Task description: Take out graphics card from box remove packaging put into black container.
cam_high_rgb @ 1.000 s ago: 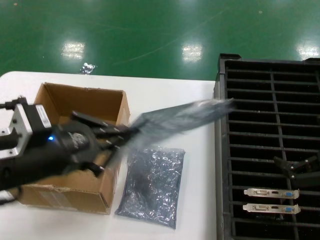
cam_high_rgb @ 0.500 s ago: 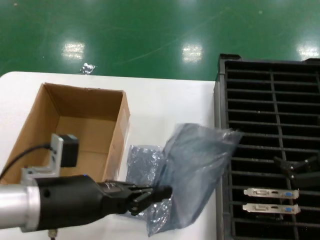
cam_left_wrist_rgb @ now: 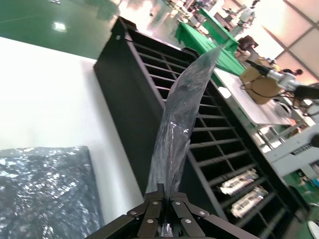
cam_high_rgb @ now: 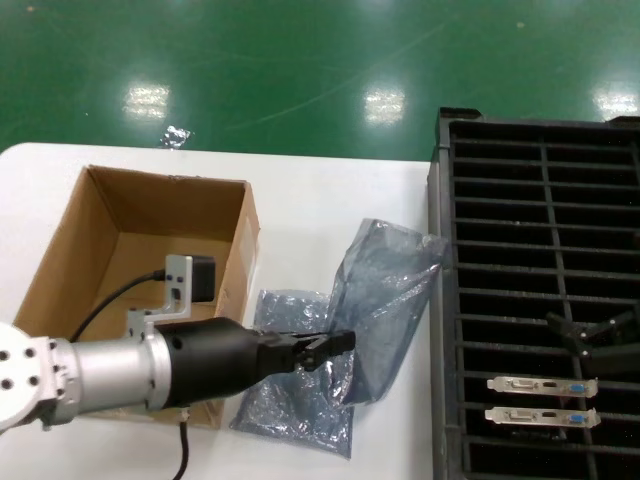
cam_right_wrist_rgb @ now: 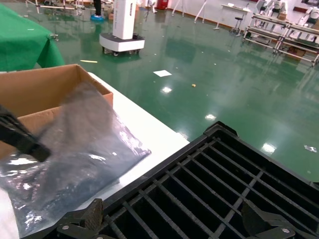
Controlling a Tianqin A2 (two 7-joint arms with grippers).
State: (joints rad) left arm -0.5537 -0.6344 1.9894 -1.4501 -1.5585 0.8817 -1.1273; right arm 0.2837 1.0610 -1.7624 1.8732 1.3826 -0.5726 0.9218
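Note:
My left gripper (cam_high_rgb: 343, 343) is shut on one edge of the empty, crinkly grey packaging (cam_high_rgb: 386, 285), holding it up beside the black container (cam_high_rgb: 445, 300). In the left wrist view the packaging (cam_left_wrist_rgb: 183, 107) rises straight out of the closed jaws. A second grey bag (cam_high_rgb: 296, 398) lies flat on the table beside the box (cam_high_rgb: 235, 215), whose tan inside shows nothing. Two graphics cards (cam_high_rgb: 542, 386) stand in near slots of the container, silver brackets up. My right gripper (cam_high_rgb: 592, 331) hovers open over the container (cam_right_wrist_rgb: 224, 174), holding nothing.
The white table (cam_high_rgb: 330, 200) ends at a green floor (cam_high_rgb: 300, 60) behind. The container fills the right side, its rim standing above the table. A cable (cam_high_rgb: 110, 300) from my left arm loops over the box. The flat grey bag lies between box and container.
My left arm swung from over the box to the near side, carrying the packaging down and toward the table's front. The bag now hangs more upright. The right gripper stayed still.

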